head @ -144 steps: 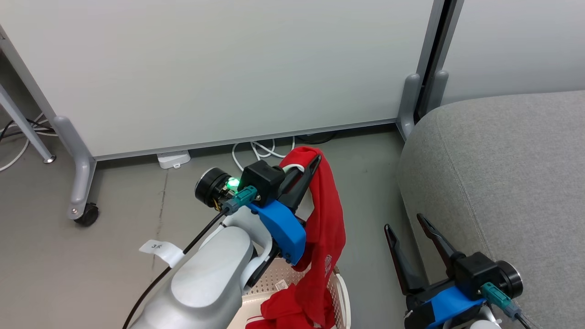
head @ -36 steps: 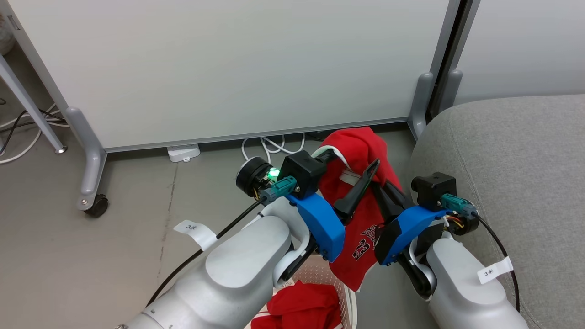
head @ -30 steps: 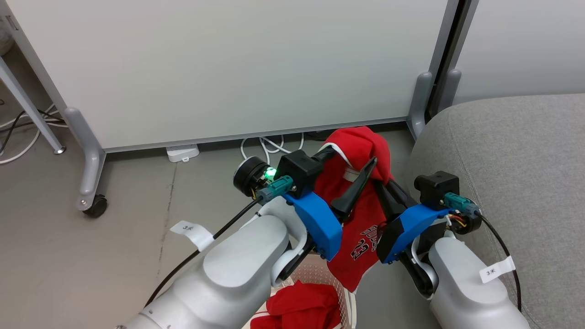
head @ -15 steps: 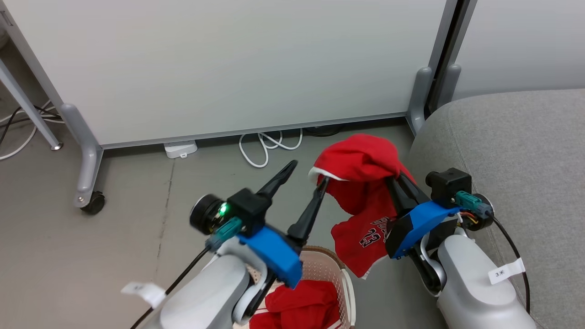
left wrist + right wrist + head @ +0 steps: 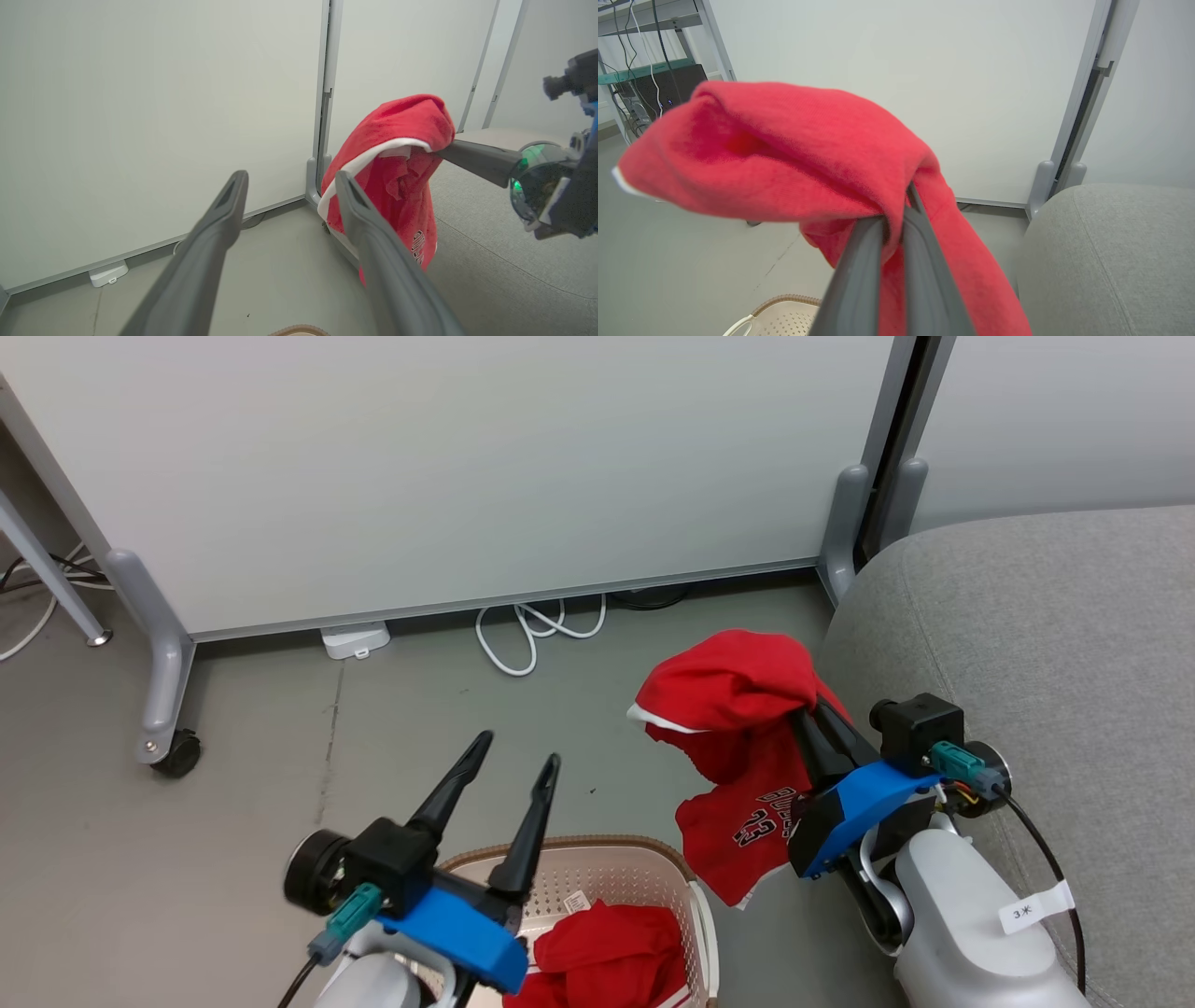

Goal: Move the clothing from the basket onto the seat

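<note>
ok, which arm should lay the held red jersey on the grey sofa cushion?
Right. The right gripper is shut on the red fabric garment, which hangs beside the light-grey upholstered seat. The left gripper is open and empty above the cream perforated plastic basket, farther from the seat.

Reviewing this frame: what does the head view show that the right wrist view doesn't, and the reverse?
Head view: the open left gripper near the basket, a second red garment lying inside it, and the printed 23 on the held garment. Right wrist view: the right gripper, its fingers visibly pressed together on the fabric, and a shelf with cables at upper left. Both: the held garment, the basket's rim, the grey seat, the white partition.
</note>
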Controlling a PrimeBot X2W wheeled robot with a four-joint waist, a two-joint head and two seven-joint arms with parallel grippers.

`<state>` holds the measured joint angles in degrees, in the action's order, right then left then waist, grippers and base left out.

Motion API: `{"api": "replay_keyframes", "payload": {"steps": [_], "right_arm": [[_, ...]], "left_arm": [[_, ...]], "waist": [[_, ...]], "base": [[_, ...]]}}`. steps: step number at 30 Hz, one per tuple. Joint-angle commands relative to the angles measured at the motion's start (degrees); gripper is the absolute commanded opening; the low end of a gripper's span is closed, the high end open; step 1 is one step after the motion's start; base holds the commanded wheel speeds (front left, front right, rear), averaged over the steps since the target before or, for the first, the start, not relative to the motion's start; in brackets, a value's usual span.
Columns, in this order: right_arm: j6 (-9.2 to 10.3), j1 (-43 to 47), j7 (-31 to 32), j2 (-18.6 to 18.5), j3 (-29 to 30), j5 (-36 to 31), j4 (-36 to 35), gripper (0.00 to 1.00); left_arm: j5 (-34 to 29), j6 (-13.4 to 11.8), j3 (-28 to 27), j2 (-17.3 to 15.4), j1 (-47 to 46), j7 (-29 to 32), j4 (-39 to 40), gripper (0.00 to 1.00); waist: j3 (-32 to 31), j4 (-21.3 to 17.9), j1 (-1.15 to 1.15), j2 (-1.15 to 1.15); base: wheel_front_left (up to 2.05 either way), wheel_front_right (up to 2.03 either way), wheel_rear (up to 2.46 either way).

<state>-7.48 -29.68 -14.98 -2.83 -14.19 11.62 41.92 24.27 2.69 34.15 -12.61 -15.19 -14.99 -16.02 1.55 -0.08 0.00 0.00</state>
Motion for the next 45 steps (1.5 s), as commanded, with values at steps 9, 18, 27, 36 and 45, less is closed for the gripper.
{"api": "replay_keyframes", "payload": {"steps": [9,18,27,36,45], "right_arm": [[-0.03,1.3,-0.3,-0.1,0.7,-0.9,-0.7,0.0],[-0.03,1.3,-0.3,-0.1,0.6,-0.9,-2.1,0.0],[-0.03,2.8,-0.3,-0.1,-1.6,-1.7,-5.9,0.0],[-0.03,5.7,-0.3,-0.1,-3.8,-0.7,-11.0,0.0],[-0.03,8.0,-0.3,-0.1,-4.0,0.6,-13.9,0.0]], "left_arm": [[-4.1,2.4,-7.9,1.3,5.6,-0.3,-1.3,1.0],[-6.3,3.9,-10.2,2.9,6.2,-0.3,-2.0,1.0],[-7.7,4.5,-12.4,3.6,5.5,-0.3,-1.8,1.0],[-8.8,4.8,-16.3,3.2,5.5,-0.3,-0.9,1.0],[-9.6,4.9,-18.3,3.4,6.5,-0.3,-0.1,1.0]], "waist": [[-0.2,-1.1,0.0,0.0],[0.5,-4.4,0.0,0.0],[2.6,-12.1,0.0,0.0],[5.1,-20.9,0.0,0.0],[5.9,-26.3,0.0,0.0]], "base": [[0.0,0.0,0.0],[0.0,0.0,0.0],[0.0,0.0,0.0],[0.0,0.0,0.0],[0.0,0.0,0.0]]}}
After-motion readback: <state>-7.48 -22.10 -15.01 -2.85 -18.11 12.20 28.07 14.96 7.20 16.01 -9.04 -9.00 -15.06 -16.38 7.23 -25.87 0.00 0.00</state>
